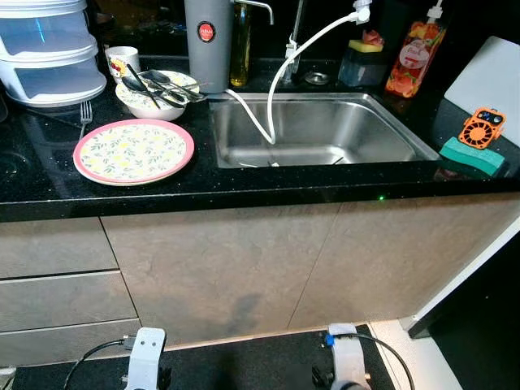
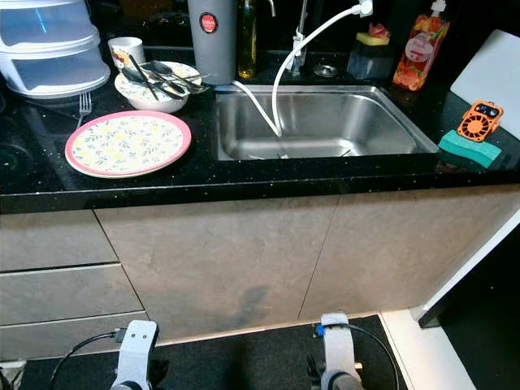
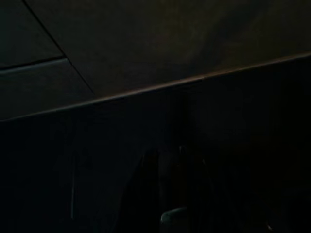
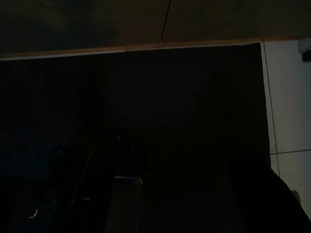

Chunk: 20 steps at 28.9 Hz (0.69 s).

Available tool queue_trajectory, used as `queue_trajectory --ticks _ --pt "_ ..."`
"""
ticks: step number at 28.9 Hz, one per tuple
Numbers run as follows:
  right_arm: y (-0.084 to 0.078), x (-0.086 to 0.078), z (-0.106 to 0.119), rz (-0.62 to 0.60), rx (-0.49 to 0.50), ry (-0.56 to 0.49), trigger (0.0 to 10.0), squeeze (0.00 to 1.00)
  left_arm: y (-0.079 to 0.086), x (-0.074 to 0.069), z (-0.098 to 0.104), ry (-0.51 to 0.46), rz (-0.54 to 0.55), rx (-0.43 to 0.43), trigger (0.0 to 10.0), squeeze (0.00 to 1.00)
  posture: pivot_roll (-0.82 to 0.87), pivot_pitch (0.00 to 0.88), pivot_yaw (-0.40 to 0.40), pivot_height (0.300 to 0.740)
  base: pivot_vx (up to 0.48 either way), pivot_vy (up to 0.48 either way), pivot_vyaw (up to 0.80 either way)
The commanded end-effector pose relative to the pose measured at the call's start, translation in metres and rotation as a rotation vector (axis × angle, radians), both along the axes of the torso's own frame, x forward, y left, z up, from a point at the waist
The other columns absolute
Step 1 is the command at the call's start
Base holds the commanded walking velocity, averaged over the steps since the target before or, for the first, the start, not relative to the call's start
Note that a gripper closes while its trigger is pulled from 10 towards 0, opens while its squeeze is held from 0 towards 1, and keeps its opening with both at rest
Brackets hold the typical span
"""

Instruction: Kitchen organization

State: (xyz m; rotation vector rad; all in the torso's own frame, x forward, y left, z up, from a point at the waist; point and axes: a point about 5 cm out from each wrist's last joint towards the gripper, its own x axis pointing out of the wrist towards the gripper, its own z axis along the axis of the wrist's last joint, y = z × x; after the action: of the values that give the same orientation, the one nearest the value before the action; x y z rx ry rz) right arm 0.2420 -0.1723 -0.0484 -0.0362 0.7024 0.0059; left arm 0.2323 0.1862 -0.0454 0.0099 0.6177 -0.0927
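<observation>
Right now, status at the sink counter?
Both arms hang low before the cabinets, grippers idle. Pink-rimmed plate sits on the counter left of the sink; bowl behind it holds utensils. White hose dangles into the sink.

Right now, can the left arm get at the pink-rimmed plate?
Probably yes. The pink-rimmed plate lies near the counter's front edge on the left arm's side, nothing on it. But that arm hangs low by the cabinets, so it must lift first.
</observation>
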Motion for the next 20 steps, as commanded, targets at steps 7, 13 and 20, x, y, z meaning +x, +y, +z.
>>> queue_trajectory --ticks 7,13,20 --pt "-0.0059 -0.0124 -0.0082 -0.032 0.000 0.041 10.0 0.00 -0.0012 -0.0120 -0.0097 0.055 -0.020 0.068 10.0 0.00 0.02 0.079 -0.047 0.740 0.000 0.000 0.00" --pt "-0.0072 -0.0146 -0.0096 -0.021 -0.014 0.052 10.0 0.00 -0.0003 -0.0133 -0.0116 0.072 0.016 0.082 10.0 0.00 0.02 0.063 -0.051 0.740 0.000 0.000 0.00" --pt "-0.0070 -0.0156 -0.0106 -0.022 -0.024 0.063 10.0 0.00 -0.0046 -0.0119 -0.0111 0.063 0.011 0.074 10.0 0.00 0.01 0.057 -0.052 0.740 0.000 0.000 0.00"
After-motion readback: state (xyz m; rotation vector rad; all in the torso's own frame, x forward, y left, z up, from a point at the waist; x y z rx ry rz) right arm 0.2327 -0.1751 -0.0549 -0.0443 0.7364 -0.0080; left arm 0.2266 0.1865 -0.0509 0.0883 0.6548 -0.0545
